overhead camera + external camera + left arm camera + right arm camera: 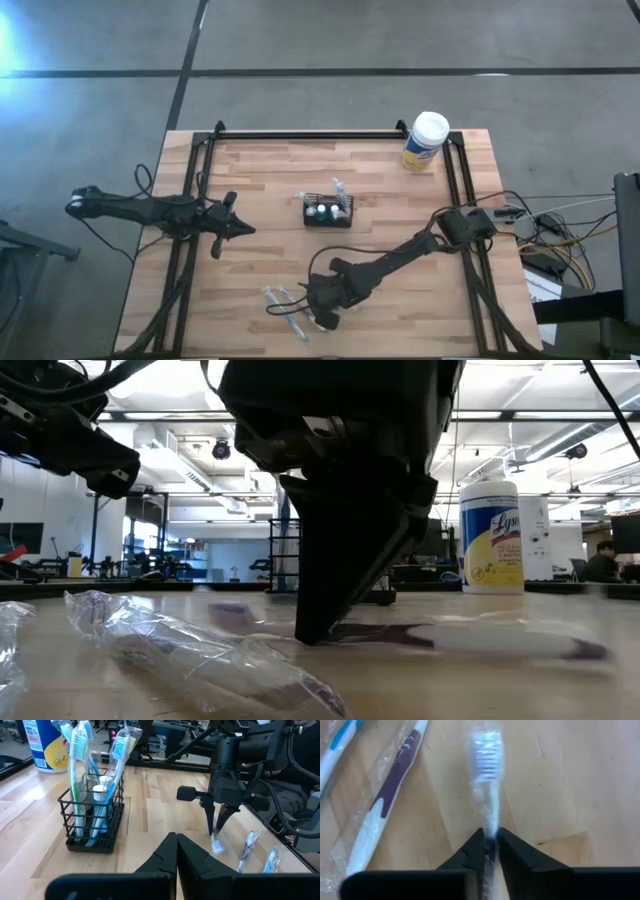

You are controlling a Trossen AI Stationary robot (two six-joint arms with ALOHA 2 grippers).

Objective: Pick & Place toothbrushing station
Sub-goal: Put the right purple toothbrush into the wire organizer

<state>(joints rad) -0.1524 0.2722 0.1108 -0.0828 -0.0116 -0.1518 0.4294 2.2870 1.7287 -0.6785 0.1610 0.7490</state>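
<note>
High view: the wooden surface (260,215) carries the wire basket (328,212) near its centre, a canister (426,141) at the far right corner, and wrapped toothbrushes (285,303) by the near edge. The right hand (325,314) is down among them; the left hand (240,229) waits toward the left edge, pressed together. Low view: the right arm's fingers meet the surface at one brush (470,638). Right wrist view: the fingers (470,851) pinch a wrapped brush (486,757). Judgement: pick step in hand; next calls for a lift and carry to the basket.
</note>
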